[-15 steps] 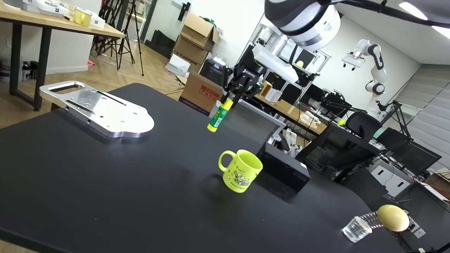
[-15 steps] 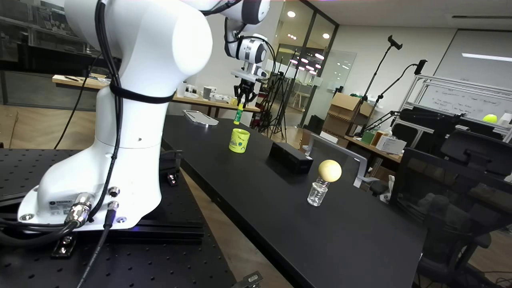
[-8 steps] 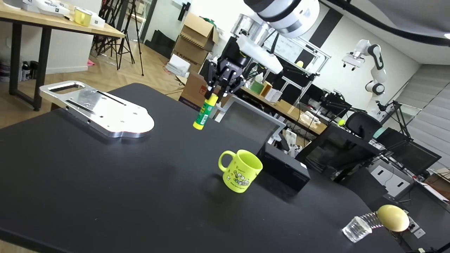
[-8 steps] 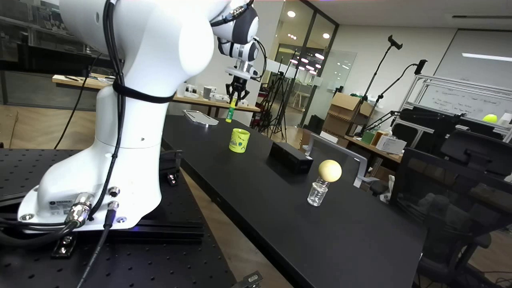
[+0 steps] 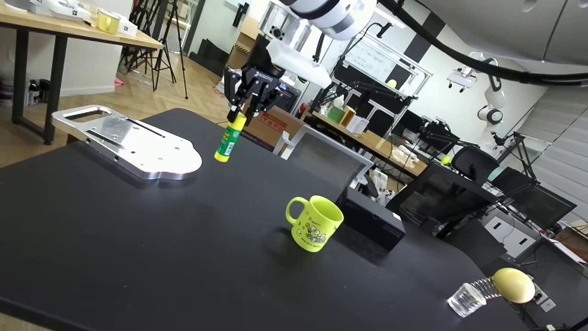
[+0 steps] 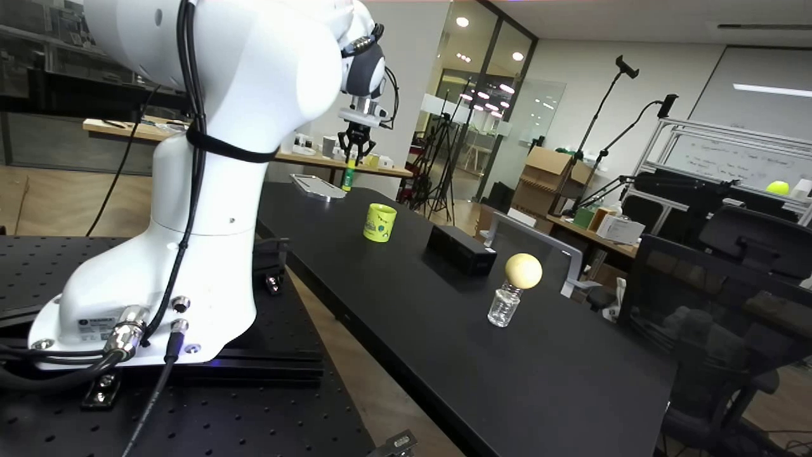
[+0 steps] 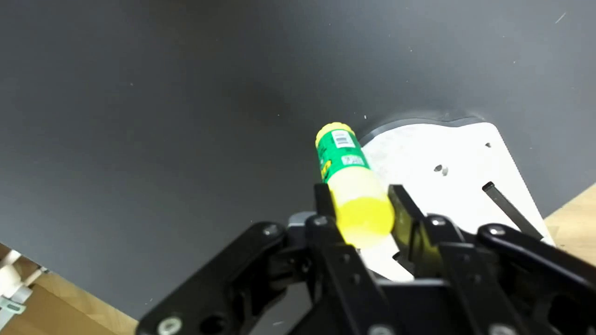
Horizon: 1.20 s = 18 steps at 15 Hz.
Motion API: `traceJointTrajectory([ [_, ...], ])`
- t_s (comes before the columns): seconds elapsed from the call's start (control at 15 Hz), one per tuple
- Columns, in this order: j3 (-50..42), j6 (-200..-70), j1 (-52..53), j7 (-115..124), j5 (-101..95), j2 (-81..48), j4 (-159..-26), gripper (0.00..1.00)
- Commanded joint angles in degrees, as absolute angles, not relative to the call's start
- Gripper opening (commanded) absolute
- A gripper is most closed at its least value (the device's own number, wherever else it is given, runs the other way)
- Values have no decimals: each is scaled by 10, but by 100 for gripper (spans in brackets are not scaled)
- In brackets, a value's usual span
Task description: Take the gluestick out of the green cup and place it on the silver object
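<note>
I count on the surface (image 5: 183,262) one silver object (image 5: 147,149), one green cup (image 5: 316,225), one black box (image 5: 373,219), one spring-mounted yellow ball (image 5: 513,285). One hand (image 7: 361,200) grips one gluestick (image 5: 228,140), held above the surface near the silver object.

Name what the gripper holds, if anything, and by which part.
The gripper holds the gluestick by its upper yellow end, the rest hanging below.

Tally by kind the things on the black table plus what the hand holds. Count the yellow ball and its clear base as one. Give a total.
Gluestick, in the hand: 1
Green cup: 1
Silver object: 1
Black box: 1
Yellow ball with clear base: 1
Total: 5
</note>
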State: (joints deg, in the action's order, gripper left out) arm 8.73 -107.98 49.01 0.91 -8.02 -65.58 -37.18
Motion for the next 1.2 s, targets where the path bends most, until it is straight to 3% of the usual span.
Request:
traceJointTrajectory([
  [0.0,75,-1069,511,-17,-77,-700,-293,8],
  [1.13,75,-1045,534,-101,-54,-764,-198,8],
])
